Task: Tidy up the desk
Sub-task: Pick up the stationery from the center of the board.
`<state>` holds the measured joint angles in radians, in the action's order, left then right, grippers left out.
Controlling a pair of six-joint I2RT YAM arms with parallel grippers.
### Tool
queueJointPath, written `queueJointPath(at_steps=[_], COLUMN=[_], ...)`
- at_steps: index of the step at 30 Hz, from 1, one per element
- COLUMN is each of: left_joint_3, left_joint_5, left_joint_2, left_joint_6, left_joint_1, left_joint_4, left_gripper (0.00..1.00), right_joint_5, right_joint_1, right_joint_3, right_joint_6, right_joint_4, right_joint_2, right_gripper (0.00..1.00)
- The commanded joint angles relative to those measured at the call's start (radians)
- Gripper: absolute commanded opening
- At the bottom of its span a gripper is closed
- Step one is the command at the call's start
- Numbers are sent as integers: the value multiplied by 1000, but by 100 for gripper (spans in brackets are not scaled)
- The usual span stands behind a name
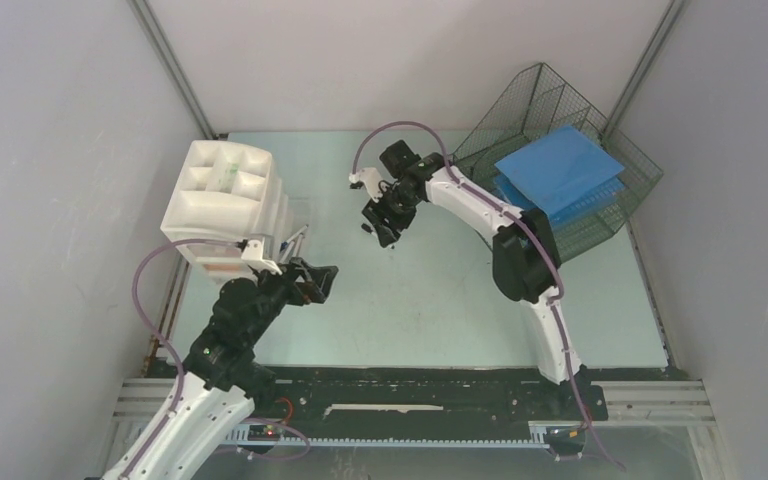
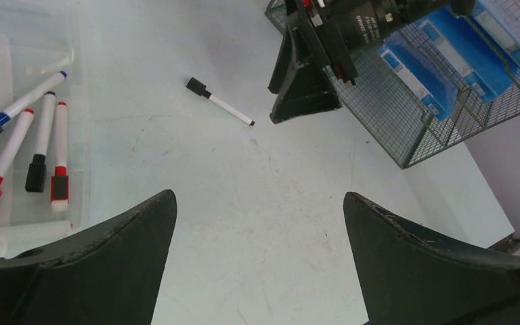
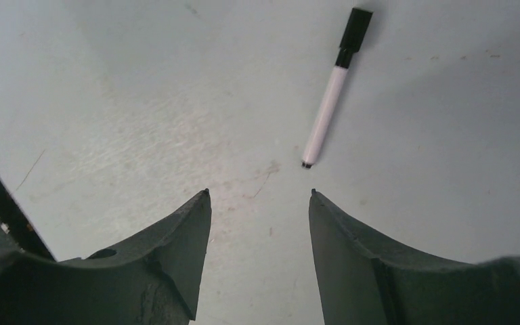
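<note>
The flat pale mint-green rectangular desk [image 1: 410,310] is seen spread under both arms, w/ a slim white black-capped plastic marker [image 3: 330,101] lying on it. R gripper [image 3: 259,192] is held near the marker's uncapped end, fingers apart, nothing gripped. L gripper [image 2: 258,195] is held well apart from the marker, fingers spread wide & empty.

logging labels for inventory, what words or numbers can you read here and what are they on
No text can be read in any view.
White print on the right wrist housing: blurred.
White strips on the blue folders in the wire tray: no lettering legible.
Sticker on the drawer unit: too small.
Black-capped marker on the desk: no print shows.
</note>
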<state>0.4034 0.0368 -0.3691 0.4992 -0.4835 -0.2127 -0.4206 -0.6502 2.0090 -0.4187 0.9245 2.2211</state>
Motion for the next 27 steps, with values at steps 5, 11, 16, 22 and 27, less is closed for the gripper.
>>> queueJointPath(at_steps=[5, 11, 16, 22, 27], left_joint_3=[194, 220, 223, 219, 217], left_joint_5=[41, 80, 77, 86, 84], left_joint_2=[52, 37, 13, 15, 5], left_joint_6=[-60, -91, -91, -90, -87], left_joint_1=[5, 5, 5, 5, 5], left_joint_4=[-223, -244, -243, -239, -238], left_gripper=[100, 100, 100, 100, 100], right_joint_5=[117, 168, 215, 283, 349], right_joint_1=[-38, -44, -47, -52, -60], right_joint_3=[154, 223, 267, 260, 231], right_joint_6=[29, 45, 50, 36, 12], right_joint_4=[0, -19, -18, -37, -51], right_joint_2=[150, 226, 276, 292, 292], right_gripper=[63, 61, 58, 45, 31])
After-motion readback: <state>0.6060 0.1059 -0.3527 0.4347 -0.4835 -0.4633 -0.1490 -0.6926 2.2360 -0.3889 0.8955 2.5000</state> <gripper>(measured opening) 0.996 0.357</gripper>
